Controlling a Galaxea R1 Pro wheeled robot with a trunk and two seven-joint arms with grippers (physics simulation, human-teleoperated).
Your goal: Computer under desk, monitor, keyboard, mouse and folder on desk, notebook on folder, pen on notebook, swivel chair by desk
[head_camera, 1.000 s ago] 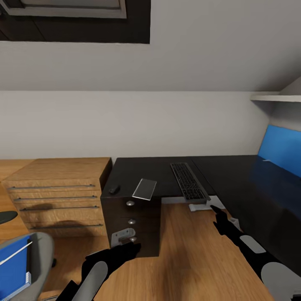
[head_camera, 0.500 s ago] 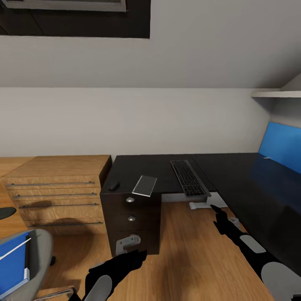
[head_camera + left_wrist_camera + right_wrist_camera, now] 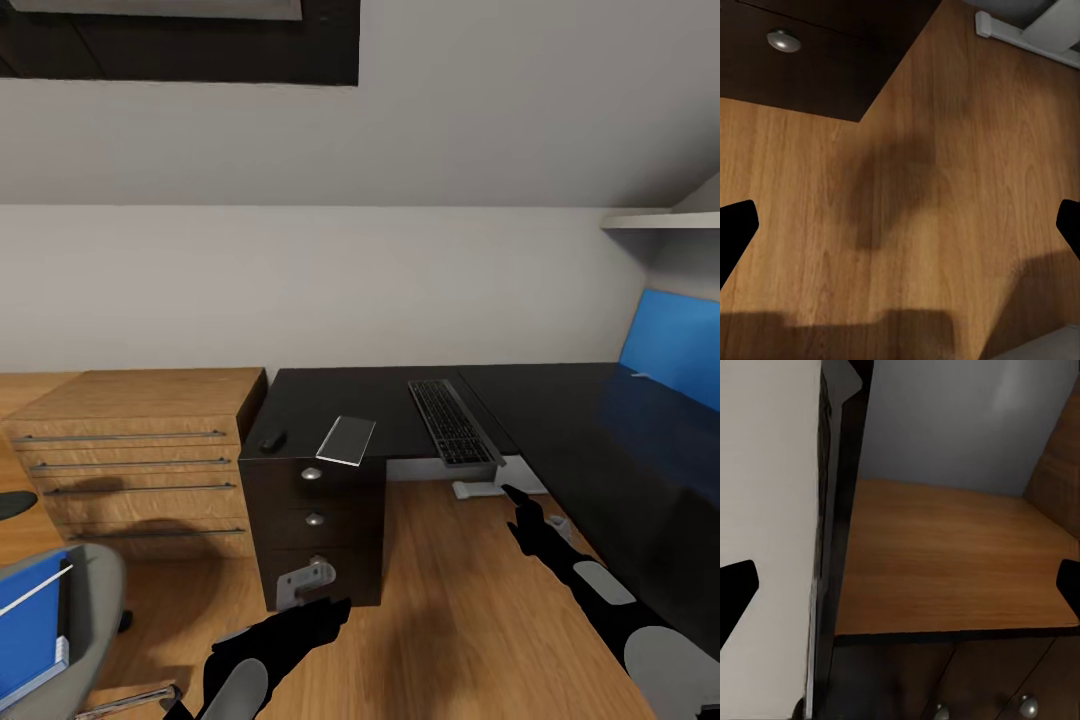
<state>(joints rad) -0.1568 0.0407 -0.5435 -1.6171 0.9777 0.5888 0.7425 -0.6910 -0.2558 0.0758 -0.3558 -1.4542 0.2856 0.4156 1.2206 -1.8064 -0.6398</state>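
The black L-shaped desk (image 3: 400,400) carries the keyboard (image 3: 452,423), the grey notebook (image 3: 346,440) and the small black mouse (image 3: 272,439) above its drawer unit (image 3: 315,520). On the desk's right wing stands the monitor (image 3: 672,345), its face showing blue. At the lower left, the blue folder (image 3: 28,630) lies on the grey swivel chair (image 3: 95,600), with the white pen (image 3: 35,592) across it. My left gripper (image 3: 320,612) hangs open over the floor in front of the drawers. Open too, my right gripper (image 3: 515,500) sits below the desk edge near a white piece (image 3: 480,488).
A light wood dresser (image 3: 130,450) with long handles stands against the wall left of the desk. A white shelf (image 3: 660,225) juts out at the upper right. Wood floor (image 3: 450,600) stretches between the drawer unit and the desk's right wing.
The whole picture has shifted slightly, so the camera moved. My left gripper sits a little lower and further right in view. Nothing was taken hold of.
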